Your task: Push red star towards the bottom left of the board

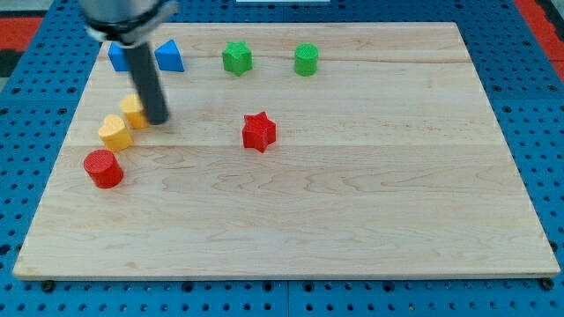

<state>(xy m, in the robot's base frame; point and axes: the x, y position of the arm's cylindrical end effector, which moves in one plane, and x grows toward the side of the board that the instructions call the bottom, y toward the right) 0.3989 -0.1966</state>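
The tool, a bare rod with no jaws to part or close, has my tip [158, 120] touching a yellow block [134, 110]. The red star [259, 131] sits apart at its three o'clock. Pushing from here risks sending it rightward, or nudging the red cylinder [103, 168].

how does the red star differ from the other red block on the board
The red star has pointed arms; the red cylinder is round with a flat top. The red star stands alone near the board's middle; the red cylinder sits near the view's left edge, just below a yellow block. My tip is left of the star, up and right of the cylinder. Both are red.
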